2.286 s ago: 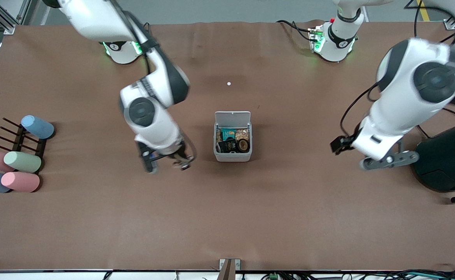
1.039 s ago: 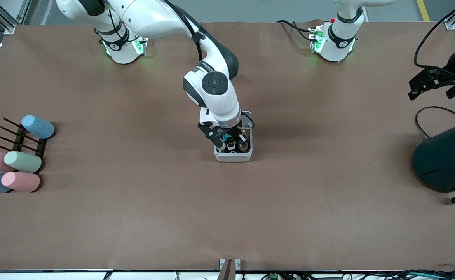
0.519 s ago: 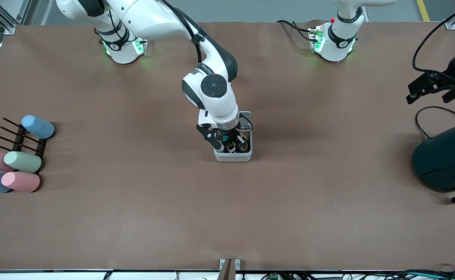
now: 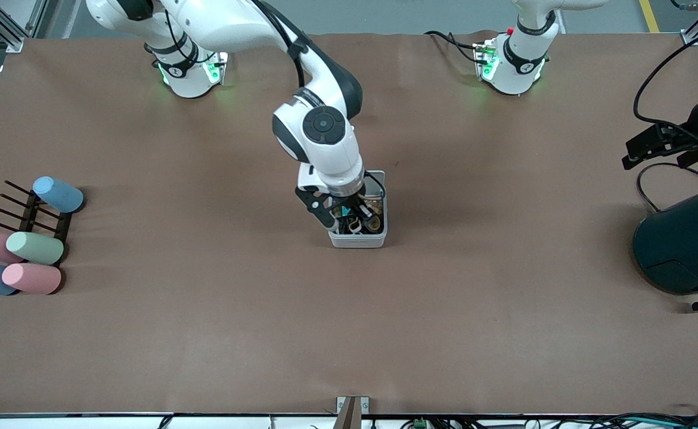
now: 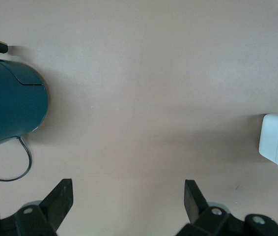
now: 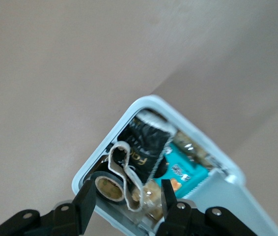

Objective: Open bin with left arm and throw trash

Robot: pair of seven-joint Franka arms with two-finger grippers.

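White right arm reaches from its base down to mid-table, wrist vertical, right gripper (image 4: 344, 221) hanging over the open bin (image 4: 357, 239) with fingers parted and gripping nothing. Inside the bin lie the white loop (image 6: 124, 169), the tape roll (image 6: 108, 186) and the black packet (image 6: 146, 147), on top of a teal wrapper (image 6: 182, 173); the lid (image 4: 375, 182) stands up on the side toward the bases. Left arm waits at its end of the table, left gripper (image 4: 661, 146) spread wide and empty above the teal container (image 4: 682, 250).
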